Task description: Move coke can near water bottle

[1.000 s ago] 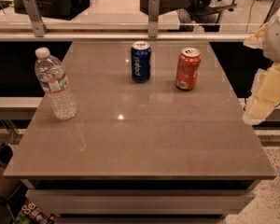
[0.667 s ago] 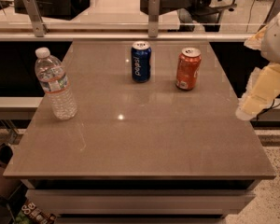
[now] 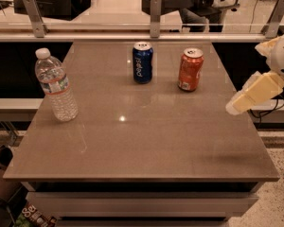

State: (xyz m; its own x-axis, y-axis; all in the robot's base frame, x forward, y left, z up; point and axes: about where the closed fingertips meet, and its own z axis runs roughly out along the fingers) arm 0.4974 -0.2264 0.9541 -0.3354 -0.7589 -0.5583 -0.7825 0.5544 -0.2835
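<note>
The coke can (image 3: 190, 69) is orange-red with a silver top and stands upright at the back right of the table. The water bottle (image 3: 56, 85) is clear with a white cap and a label band, and stands upright at the table's left side. My gripper (image 3: 236, 106) is at the right edge of the view, on a cream-coloured arm, over the table's right edge. It is to the right of the coke can, nearer the front, and apart from it. It holds nothing.
A blue Pepsi can (image 3: 142, 62) stands upright left of the coke can. The brown table (image 3: 142, 141) has a glass partition with metal posts (image 3: 155, 16) behind it. Floor clutter lies at the lower left (image 3: 4, 174).
My arm has swung to the left, bringing the gripper from beside the table to over its right edge. The cans and bottle have not moved.
</note>
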